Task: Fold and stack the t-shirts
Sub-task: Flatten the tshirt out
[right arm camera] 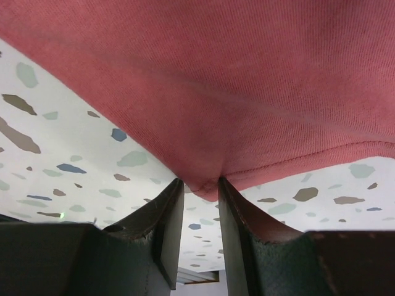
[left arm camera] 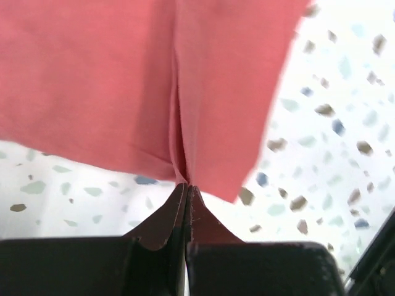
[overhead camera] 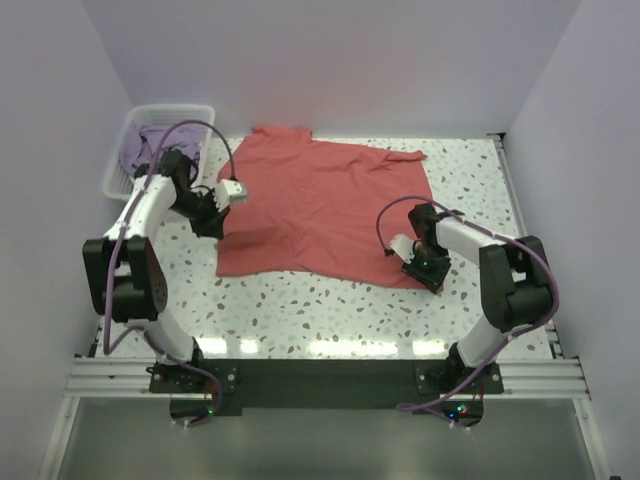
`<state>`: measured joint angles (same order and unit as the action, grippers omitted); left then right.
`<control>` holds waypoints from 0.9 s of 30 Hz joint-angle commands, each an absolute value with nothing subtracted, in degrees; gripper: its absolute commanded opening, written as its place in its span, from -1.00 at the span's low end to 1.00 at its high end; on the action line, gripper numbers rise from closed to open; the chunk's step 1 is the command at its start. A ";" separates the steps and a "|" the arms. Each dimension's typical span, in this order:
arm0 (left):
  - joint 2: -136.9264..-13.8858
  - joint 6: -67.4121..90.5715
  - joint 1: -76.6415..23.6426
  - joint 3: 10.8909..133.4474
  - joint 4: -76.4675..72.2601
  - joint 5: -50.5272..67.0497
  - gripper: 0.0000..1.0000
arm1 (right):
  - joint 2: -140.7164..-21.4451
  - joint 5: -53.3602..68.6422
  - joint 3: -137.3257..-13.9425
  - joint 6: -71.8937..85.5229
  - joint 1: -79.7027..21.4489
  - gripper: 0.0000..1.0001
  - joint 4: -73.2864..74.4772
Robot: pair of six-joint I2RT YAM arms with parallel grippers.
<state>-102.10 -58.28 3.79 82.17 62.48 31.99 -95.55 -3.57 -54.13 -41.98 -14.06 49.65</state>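
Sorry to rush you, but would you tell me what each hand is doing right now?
Left hand: closed, pinching a fold of the red shirt.
Right hand: closed on the red shirt's hem, with a narrow gap left between the fingers.

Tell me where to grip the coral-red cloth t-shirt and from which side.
The coral-red t-shirt lies spread flat, so only its edges offer a lip: pinch the left side edge from the left and the near-right hem corner from the near side.

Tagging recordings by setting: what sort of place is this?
Probably a robot lab cell, not a home: plain walls box in a speckled table, two arms are mounted on a metal rail, with a coral-red t-shirt spread out.
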 commanded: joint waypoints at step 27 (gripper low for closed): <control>-61.94 -71.25 -4.78 54.48 60.02 41.58 0.20 | -91.23 1.85 -63.98 -45.09 -9.05 -0.20 60.56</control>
